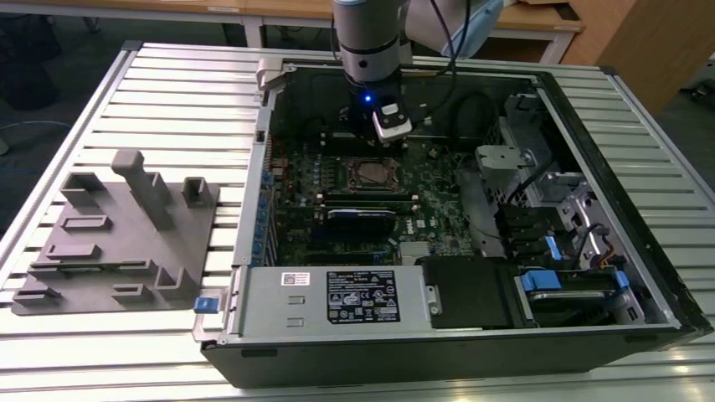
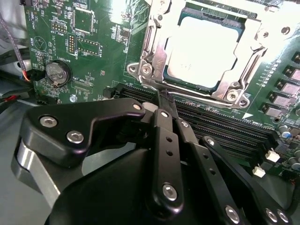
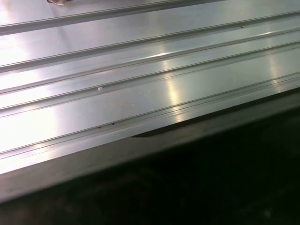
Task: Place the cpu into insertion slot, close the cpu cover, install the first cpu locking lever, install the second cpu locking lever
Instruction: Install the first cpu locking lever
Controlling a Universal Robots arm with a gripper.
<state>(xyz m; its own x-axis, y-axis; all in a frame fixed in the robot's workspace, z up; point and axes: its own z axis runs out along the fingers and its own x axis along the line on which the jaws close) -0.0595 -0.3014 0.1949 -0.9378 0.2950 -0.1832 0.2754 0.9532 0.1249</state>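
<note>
Just beside the cpu cover point(image 2: 154, 56), at its edge: the pincer point(image 2: 162, 99), squeezed narrow, holding nothing. Inside the cover's window: the cpu point(image 2: 201, 47), lying flat in place. Could go wrong with a push too hard or a bit sideways: a scrape on the green board point(image 2: 93, 28), or a bump on the long black memory slots point(image 2: 225, 129) right next to the cover. Further from the cover, a round battery point(image 2: 57, 72). Well away from it, a grey holder point(image 1: 123, 226) out on the bench point(image 1: 167, 92).

The cpu point(image 2: 201, 47) sits framed by the cpu cover point(image 2: 154, 44) — the hand point(image 2: 161, 99), fingers together, just beside the cover's edge.
</note>
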